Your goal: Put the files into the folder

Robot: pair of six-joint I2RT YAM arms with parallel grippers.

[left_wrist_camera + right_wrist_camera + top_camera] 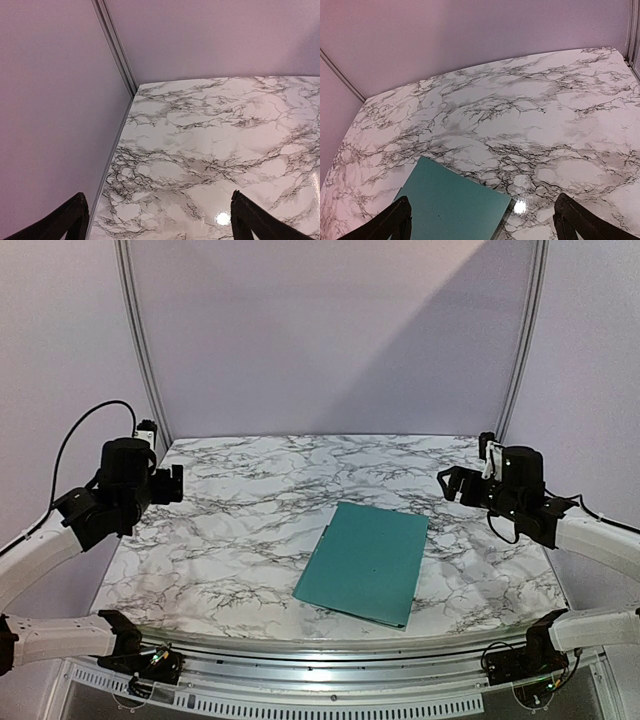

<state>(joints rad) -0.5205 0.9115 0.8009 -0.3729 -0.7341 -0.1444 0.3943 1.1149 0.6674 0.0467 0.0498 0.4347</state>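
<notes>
Folder [365,562] lies flat on surface [250,500], right of centre, long axis near-to-far, closer to my right tool [450,483]; it and left tool [174,483] both gape empty.

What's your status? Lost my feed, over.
Left gripper open, empty. Right gripper open, empty. Folder lies closed on table. No loose files in view, nothing blocking.

Marble-look tabletop [250,530], white w/ grey-black veins, spreads below & ahead of left and right jaws. Plain lilac walls [330,330] rise beyond it, w/ a metal corner strip [116,47] ahead-left of left jaws. Light glare [223,218] on tabletop btwn left jaws.
</notes>
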